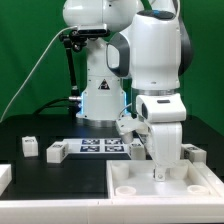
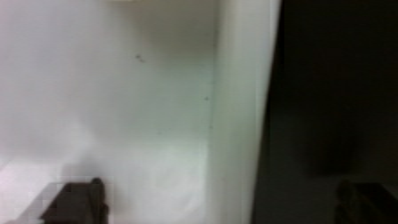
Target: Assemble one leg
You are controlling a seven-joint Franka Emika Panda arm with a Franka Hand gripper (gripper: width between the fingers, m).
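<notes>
My gripper (image 1: 160, 170) is lowered onto the large flat white tray-like piece (image 1: 200, 185) at the exterior view's lower right. In the wrist view my gripper (image 2: 219, 204) has its two dark fingertips (image 2: 75, 200) far apart, and nothing is clamped between them. A blurred white surface with a straight edge (image 2: 160, 100) runs under them, with black table beside it. Two small white legs (image 1: 28, 146) (image 1: 55, 151) stand on the table at the exterior view's left. Another small white block (image 1: 190, 152) sits behind the tray piece. No leg shows in the wrist view.
The marker board (image 1: 100, 147) lies in the middle of the black table, in front of the robot base (image 1: 100, 100). A white part (image 1: 4, 178) sticks in at the exterior view's lower left edge. A black stand (image 1: 68, 60) rises at the back left.
</notes>
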